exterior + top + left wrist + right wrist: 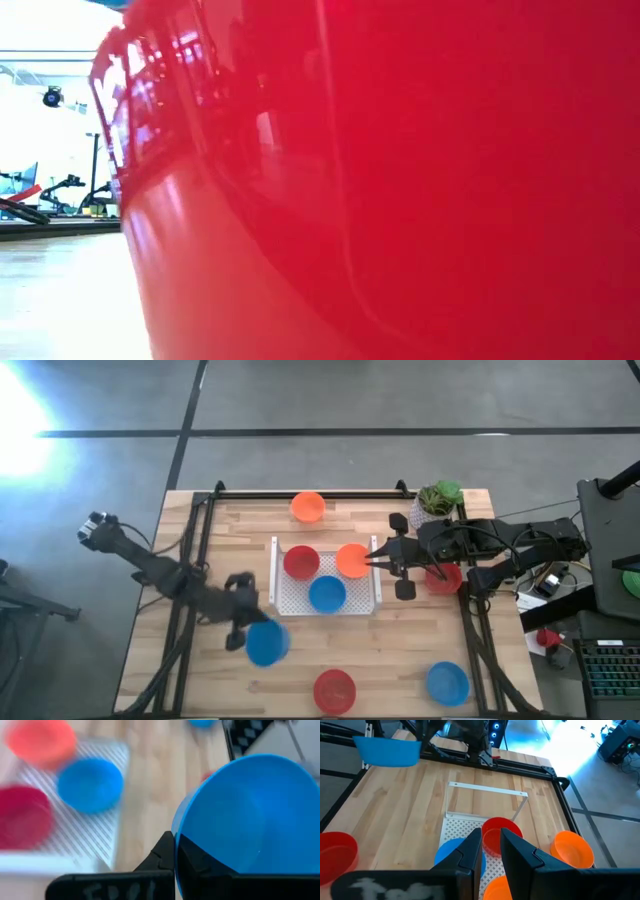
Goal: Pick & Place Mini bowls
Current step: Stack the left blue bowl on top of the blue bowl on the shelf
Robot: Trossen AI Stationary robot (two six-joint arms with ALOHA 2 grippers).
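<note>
My left gripper (243,628) is near the table's near-left part, shut on a blue mini bowl (267,643). The right wrist view shows this bowl (387,750) well above the wood. My right gripper (378,558) is over the right edge of the white perforated tray (375,600), its fingers a narrow gap apart (491,847) above an orange bowl (352,560). It does not touch that bowl. The tray also holds a red bowl (300,563) and a blue one (327,593), both resting on their bases. My left gripper pinches the blue bowl's rim (176,837), on the side nearest the wrist. One finger (165,855) is outside the wall and the other is inside the hollow. The bowl is lifted clear of the table and tilted, with its opening facing the wrist camera.
Loose bowls stand on the wood: orange at the far edge (308,507), red under the right arm (443,575), red (334,690) and blue (447,683) at the near edge. A potted plant (438,500) is at the far right. A red bowl (400,180) fills the low view.
</note>
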